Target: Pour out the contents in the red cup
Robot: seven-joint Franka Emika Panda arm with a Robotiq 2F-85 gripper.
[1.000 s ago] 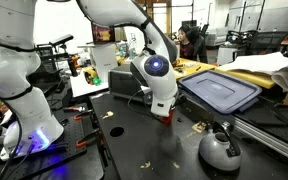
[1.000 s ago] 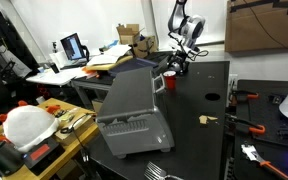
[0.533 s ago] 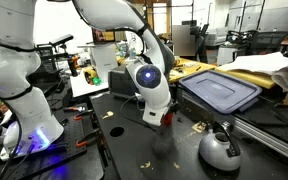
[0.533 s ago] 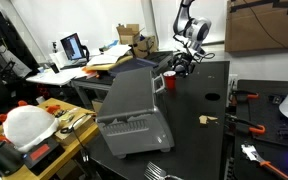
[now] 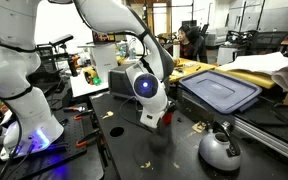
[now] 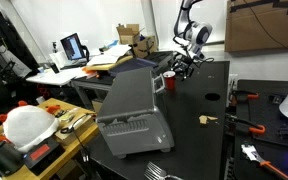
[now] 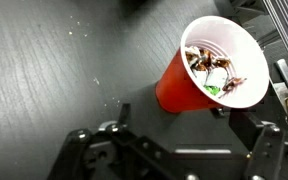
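The red cup (image 7: 184,85) stands upright on the black table (image 7: 54,70). It is small and tapered, with a white inside. It holds the contents (image 7: 212,68), small pale and brownish crumbly pieces with a green bit. In the wrist view my gripper (image 7: 189,138) is open. One finger (image 7: 109,132) is to the left of the cup's base, the other at the right edge. The cup is just ahead of the jaws and not held. In an exterior view the cup (image 6: 168,80) stands beside the grey toaster oven, with the gripper (image 6: 182,68) right next to it.
The grey toaster oven (image 6: 129,105) stands close to the cup and also shows from another side (image 5: 220,90). A grey rounded object (image 5: 219,148) sits near the table's front. Loose crumbs (image 5: 114,128) and a small pale piece (image 6: 206,119) lie on the table.
The wrist has turned and shifted sideways, and the gripper has come closer to the cup. The cup has not moved.
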